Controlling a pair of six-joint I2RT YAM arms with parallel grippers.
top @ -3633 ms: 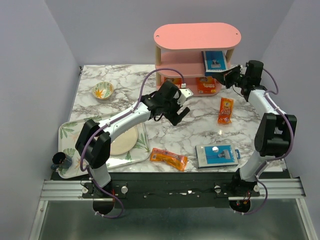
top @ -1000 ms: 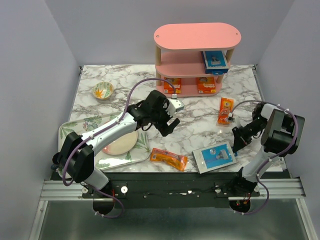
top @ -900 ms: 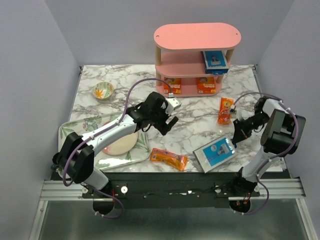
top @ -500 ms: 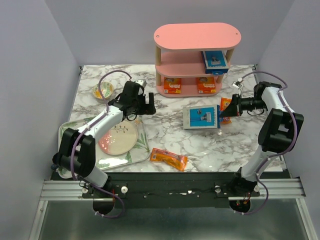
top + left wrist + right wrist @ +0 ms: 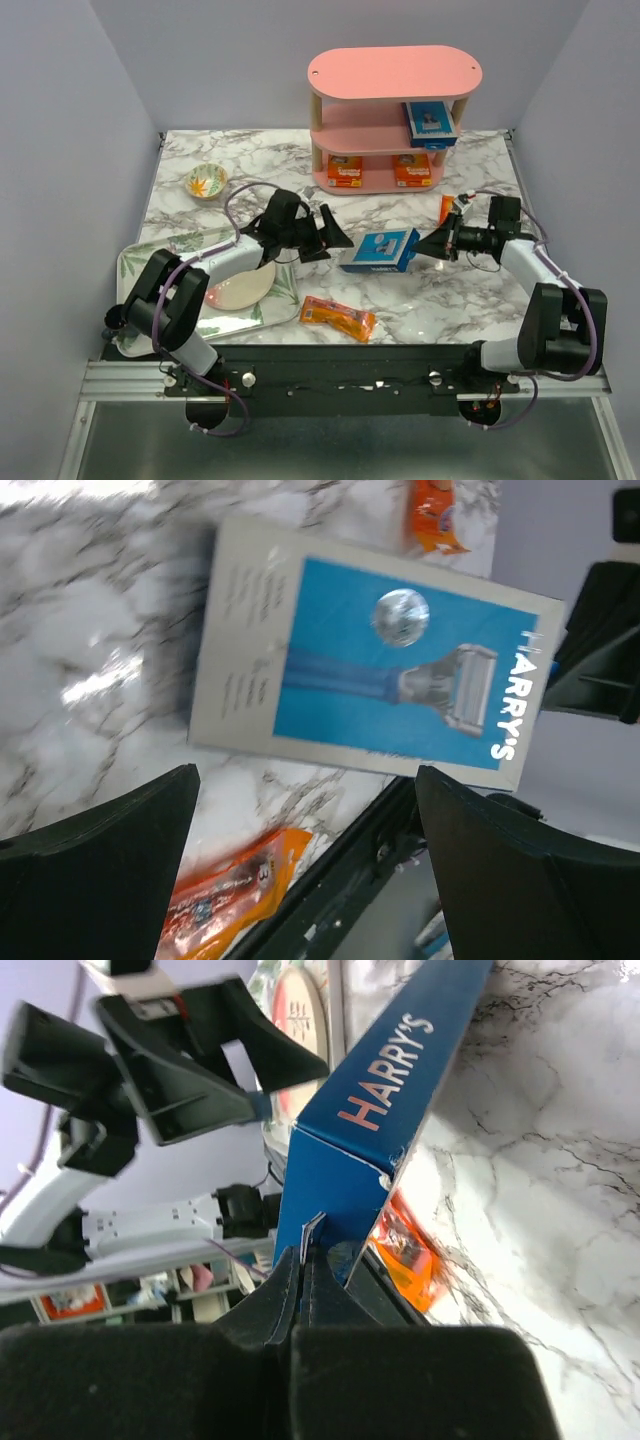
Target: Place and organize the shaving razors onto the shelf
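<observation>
You are pinching the blue razor card (image 5: pixel 380 250), likely light, stiff and slick, by its thin edge in the clenched right tool (image 5: pixel 430 243) at six o'clock from the shelf (image 5: pixel 395 72), left tool (image 5: pixel 336 240) gaping nearby.

One blue card (image 5: pixel 380 250) tilts above the surface (image 5: pixel 250 165); a second card (image 5: pixel 430 122) lies on the shelf's (image 5: pixel 395 70) middle tier. Two orange packs (image 5: pixel 345 172) sit on the bottom tier, two others on the surface.

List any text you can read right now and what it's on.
"HARRY'S": white letters on the front of the blue razor box, left wrist view.
"HARRY'S": on that box's side edge, right wrist view.
Print on the box's grey panel, the orange packet and the packs on the shelf: too blurred or small.
</observation>
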